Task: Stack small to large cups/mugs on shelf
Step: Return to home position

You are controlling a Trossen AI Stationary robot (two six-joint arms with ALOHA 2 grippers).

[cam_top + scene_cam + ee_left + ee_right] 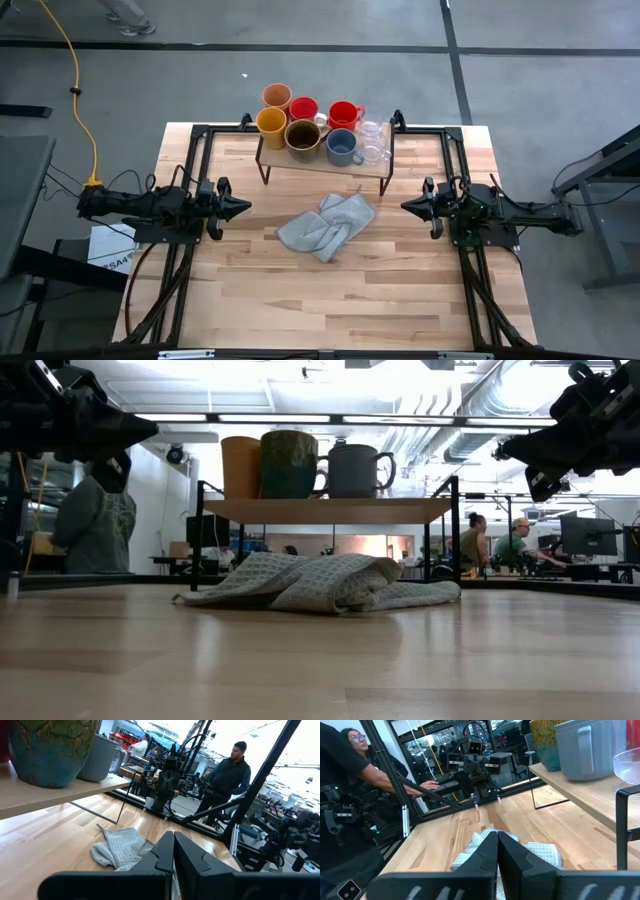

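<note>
The shelf stands at the table's far middle on thin black legs. On it stand a peach-orange tumbler, two red mugs, a yellow mug, a brown mug, a grey-blue mug and two clear glass cups. My left gripper is shut and empty at the table's left. My right gripper is shut and empty at the table's right. Both hover above the table, pointing toward its middle.
A crumpled grey cloth lies on the table in front of the shelf, between the two grippers. Black frame rails run along the table's left and right sides. People show in the room beyond the table.
</note>
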